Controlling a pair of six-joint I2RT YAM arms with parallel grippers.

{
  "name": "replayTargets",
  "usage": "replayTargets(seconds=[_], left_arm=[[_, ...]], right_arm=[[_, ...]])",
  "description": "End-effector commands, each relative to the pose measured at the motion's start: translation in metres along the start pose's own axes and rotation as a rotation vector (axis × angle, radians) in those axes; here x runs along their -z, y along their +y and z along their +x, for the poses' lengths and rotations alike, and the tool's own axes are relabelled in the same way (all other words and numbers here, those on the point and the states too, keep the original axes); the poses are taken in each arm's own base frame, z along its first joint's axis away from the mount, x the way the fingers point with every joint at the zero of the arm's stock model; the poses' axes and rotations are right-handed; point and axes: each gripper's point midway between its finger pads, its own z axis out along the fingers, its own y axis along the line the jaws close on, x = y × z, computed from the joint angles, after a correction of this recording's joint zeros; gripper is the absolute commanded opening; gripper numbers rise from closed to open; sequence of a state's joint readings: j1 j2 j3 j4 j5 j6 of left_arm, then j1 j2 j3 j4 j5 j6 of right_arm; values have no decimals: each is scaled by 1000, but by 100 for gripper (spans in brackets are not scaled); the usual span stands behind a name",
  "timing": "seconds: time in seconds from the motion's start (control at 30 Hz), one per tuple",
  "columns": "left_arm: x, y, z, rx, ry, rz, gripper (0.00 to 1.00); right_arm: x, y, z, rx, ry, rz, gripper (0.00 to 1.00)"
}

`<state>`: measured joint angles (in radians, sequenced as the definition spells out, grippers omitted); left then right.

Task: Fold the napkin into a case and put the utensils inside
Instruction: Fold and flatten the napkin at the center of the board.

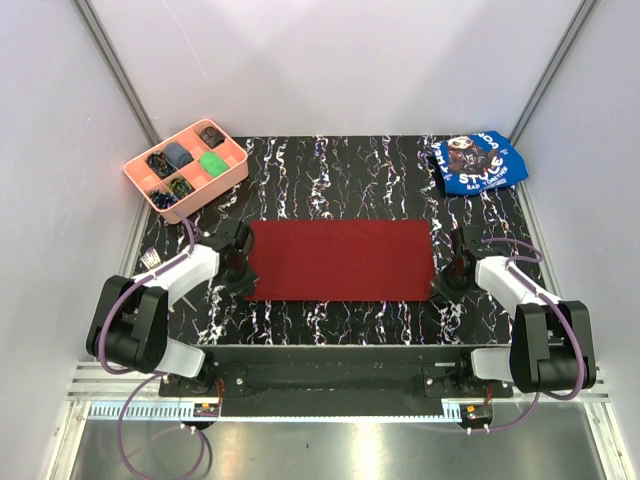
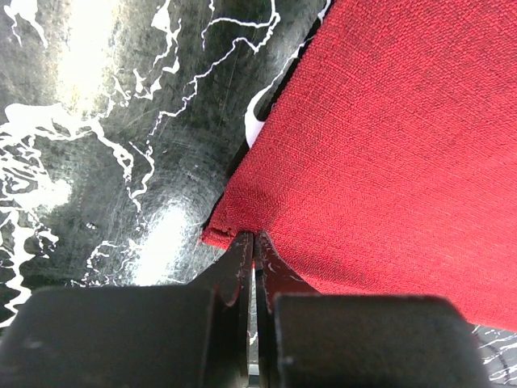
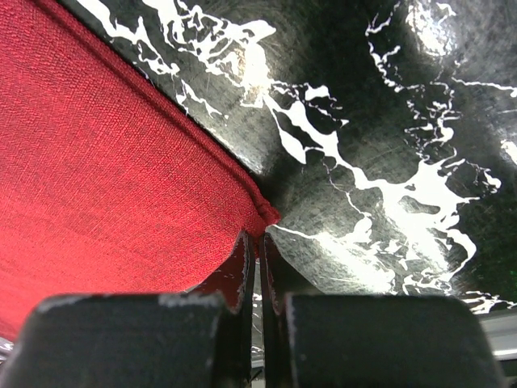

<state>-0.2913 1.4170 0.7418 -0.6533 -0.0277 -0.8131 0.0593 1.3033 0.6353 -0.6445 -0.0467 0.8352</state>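
Pink tray [image 1: 215, 190], blue printed cloth [image 1: 480, 163]

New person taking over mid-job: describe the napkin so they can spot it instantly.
On the black marbled table, look at the centre: the napkin is the wide dark red rectangle lying flat, with the left pincer and right pincer closed at its near corners. Unlike the blue cloth at the far right, it is plain, without print or lettering.
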Motion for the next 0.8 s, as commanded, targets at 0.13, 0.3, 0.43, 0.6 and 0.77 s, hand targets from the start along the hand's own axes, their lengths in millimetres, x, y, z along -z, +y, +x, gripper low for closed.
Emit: replayTargets(seconds=[0.13, 0.3, 0.43, 0.6, 0.77], left_arm=[[-2, 33, -21, -29, -113, -161, 0], [5, 31, -23, -28, -128, -142, 0], [14, 34, -31, -27, -171, -155, 0], [9, 35, -26, -37, -137, -163, 0], [10, 37, -24, -22, -129, -171, 25]], right_arm=[[-8, -13, -24, 9, -108, 84, 0], [0, -7, -24, 9, -115, 47, 0], [10, -4, -29, 23, -141, 35, 0], [10, -4, -35, 23, -161, 41, 4], [2, -2, -30, 39, -124, 39, 23]])
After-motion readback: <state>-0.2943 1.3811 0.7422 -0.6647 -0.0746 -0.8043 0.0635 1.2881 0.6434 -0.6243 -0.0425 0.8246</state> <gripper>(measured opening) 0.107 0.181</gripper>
